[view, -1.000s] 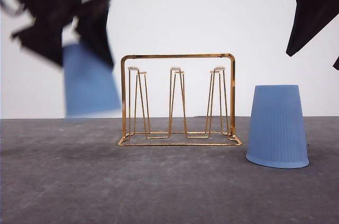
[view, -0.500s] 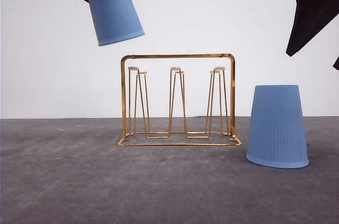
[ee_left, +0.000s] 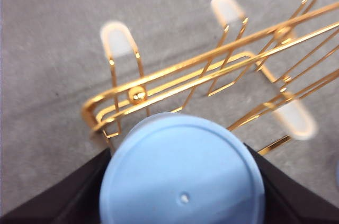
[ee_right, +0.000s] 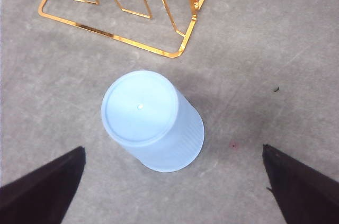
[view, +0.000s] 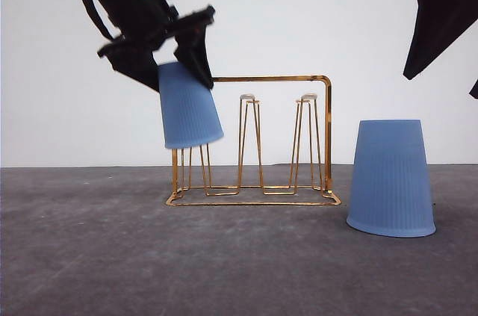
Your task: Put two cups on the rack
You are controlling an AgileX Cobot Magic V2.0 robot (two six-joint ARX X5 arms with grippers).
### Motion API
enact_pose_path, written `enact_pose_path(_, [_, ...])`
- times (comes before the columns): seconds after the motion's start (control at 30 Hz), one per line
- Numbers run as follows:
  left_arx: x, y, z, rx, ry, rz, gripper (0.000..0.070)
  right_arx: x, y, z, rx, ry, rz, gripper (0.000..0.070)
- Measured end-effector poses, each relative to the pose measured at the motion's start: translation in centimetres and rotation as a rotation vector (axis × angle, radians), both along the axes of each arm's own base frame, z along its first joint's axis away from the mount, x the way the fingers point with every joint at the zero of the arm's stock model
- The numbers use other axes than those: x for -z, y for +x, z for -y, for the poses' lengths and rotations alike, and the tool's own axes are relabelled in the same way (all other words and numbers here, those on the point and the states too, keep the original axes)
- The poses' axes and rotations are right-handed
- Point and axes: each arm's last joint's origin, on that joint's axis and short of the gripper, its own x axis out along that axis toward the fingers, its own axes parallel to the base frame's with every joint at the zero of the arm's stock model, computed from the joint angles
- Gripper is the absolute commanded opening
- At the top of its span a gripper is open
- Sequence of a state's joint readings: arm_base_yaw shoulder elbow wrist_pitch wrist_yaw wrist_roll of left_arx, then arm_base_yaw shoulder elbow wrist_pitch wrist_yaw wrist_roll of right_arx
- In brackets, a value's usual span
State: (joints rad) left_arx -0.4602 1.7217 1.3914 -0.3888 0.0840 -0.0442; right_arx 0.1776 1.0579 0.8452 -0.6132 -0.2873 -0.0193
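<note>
My left gripper (view: 178,77) is shut on a light blue ribbed cup (view: 190,107), held mouth down and slightly tilted at the left end of the gold wire rack (view: 254,140). The cup covers the tops of the left pegs; I cannot tell whether a peg is inside it. In the left wrist view the cup's flat bottom (ee_left: 183,176) sits between the black fingers (ee_left: 63,197), with the rack (ee_left: 212,70) just beyond. The other cup (view: 390,178) stands upside down on the table right of the rack. My right gripper (view: 441,17) hangs open high above that cup (ee_right: 151,121).
The grey table (view: 112,256) stretches in front of the rack, with a white wall behind. In the right wrist view the rack's base corner (ee_right: 180,49) lies a short way from the standing cup.
The left gripper has swung the cup up from the left, then down and right onto the rack's left end. The right arm and the standing cup have not moved.
</note>
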Motion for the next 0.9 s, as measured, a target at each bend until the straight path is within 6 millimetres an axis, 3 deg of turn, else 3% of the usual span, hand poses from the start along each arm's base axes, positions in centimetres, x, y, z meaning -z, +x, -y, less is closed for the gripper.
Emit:
enact_pose_path(0.13, [1.6, 0.6, 0.3, 0.001, 0.024, -0.044, 0.044, 0.0, 0.0, 0.0, 0.0, 0.0, 0.0, 0.0683])
enact_pose_path(0.4, [2.0, 0.6, 0.3, 0.002, 0.035, -0.065, 0.0451, 0.0, 0.0, 0.0, -0.002, -0.002, 0.001, 0.0691])
enact_pose_path(0.53, [2.1, 0.5, 0.2, 0.002, 0.043, -0.082, 0.0556, 0.1, -0.1, 0.0, -0.003, -0.004, -0.006, 0.07])
enact_pose_path(0.9, [2.1, 0.4, 0.3, 0.019, 0.031, -0.093, 0.0594, 0.1, -0.1, -0.1, -0.031, 0.016, -0.014, 0.07])
